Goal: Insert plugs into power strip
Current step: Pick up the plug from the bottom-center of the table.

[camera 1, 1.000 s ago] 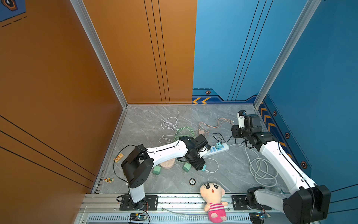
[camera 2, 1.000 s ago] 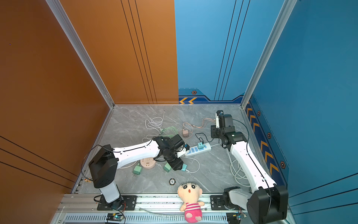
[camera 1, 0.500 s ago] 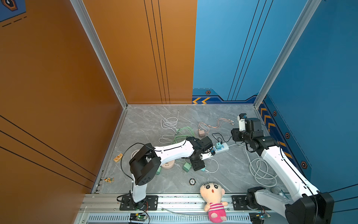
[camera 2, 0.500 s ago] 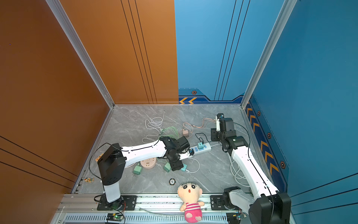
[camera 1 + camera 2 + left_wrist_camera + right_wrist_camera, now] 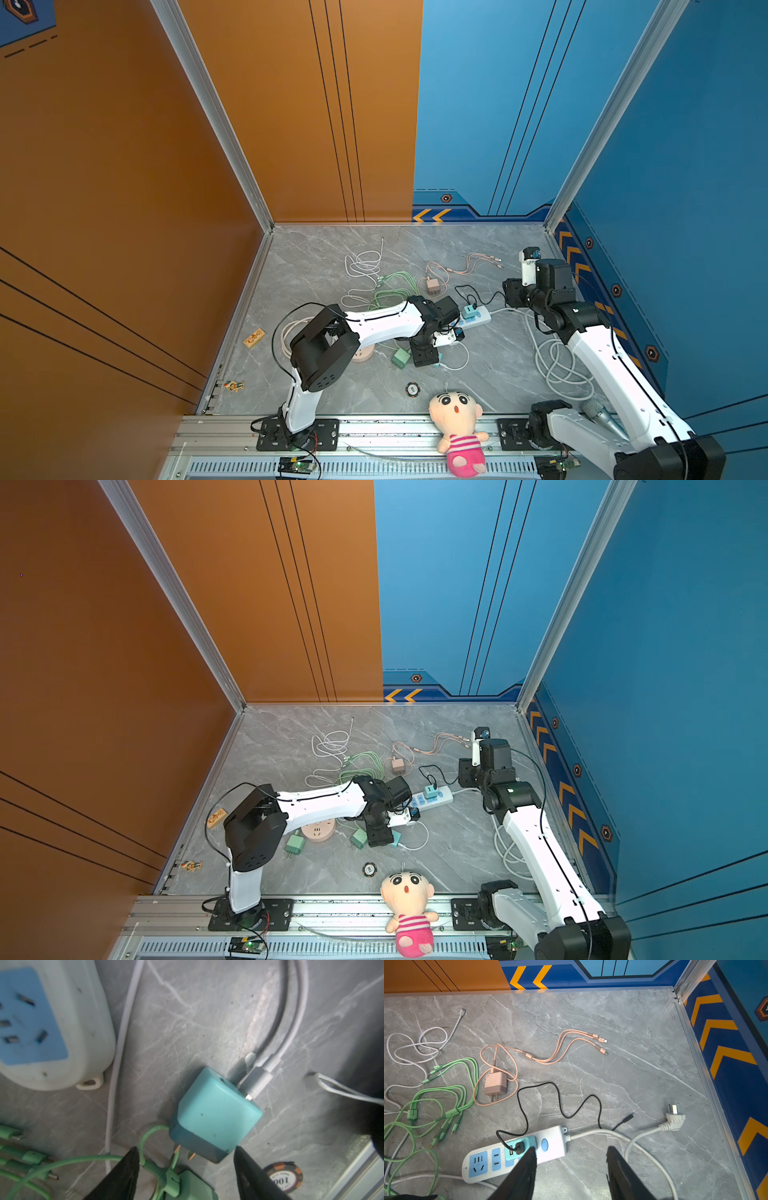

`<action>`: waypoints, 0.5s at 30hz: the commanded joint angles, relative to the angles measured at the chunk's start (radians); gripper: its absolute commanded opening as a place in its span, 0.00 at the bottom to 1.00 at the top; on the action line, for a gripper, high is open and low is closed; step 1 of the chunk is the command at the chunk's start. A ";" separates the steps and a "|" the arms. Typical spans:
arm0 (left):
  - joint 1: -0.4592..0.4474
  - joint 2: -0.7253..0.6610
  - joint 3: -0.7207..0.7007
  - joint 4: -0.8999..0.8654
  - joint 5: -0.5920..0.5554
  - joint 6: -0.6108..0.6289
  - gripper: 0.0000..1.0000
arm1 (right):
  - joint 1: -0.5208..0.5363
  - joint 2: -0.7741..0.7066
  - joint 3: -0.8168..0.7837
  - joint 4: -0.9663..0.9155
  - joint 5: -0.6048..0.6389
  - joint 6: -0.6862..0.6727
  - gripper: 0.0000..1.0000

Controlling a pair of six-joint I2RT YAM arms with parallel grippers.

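The white power strip (image 5: pixel 478 319) (image 5: pixel 441 798) (image 5: pixel 554 1145) lies mid-floor with one teal plug (image 5: pixel 469 311) (image 5: pixel 521 1142) seated in it, a black cable in that plug. A second teal plug (image 5: pixel 216 1113) (image 5: pixel 395 837) lies loose on the floor beside the strip's end (image 5: pixel 83 1022). My left gripper (image 5: pixel 186 1148) (image 5: pixel 424 357) is open, its tips flanking that plug's pronged corner without touching. A green plug (image 5: pixel 193 1186) (image 5: pixel 401 358) lies just beside it, another green plug (image 5: pixel 295 845) further left. The pink plug (image 5: pixel 495 1083) (image 5: pixel 432 285) lies behind. My right gripper (image 5: pixel 571 1148) (image 5: pixel 510 293) hangs open by the strip's cord end.
Green, white and pink cables tangle behind the strip. A thick white cord (image 5: pixel 561 365) coils at right, ending in a round white plug (image 5: pixel 675 1118). A round pink socket (image 5: pixel 318 829), a poker chip (image 5: pixel 412 389) and a doll (image 5: pixel 457 419) sit near the front rail.
My left arm's elbow has swung right and its gripper has settled lower over the loose teal plug with its jaws wider. The right arm has shifted slightly and its jaws have opened a little.
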 commanded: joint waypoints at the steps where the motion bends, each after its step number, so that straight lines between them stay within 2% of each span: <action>1: -0.014 0.008 0.009 0.025 0.041 0.029 0.71 | -0.006 -0.012 -0.025 0.012 -0.027 0.014 0.56; 15: -0.049 0.038 0.032 0.036 0.065 0.088 0.72 | -0.023 -0.022 -0.044 0.018 -0.052 0.019 0.57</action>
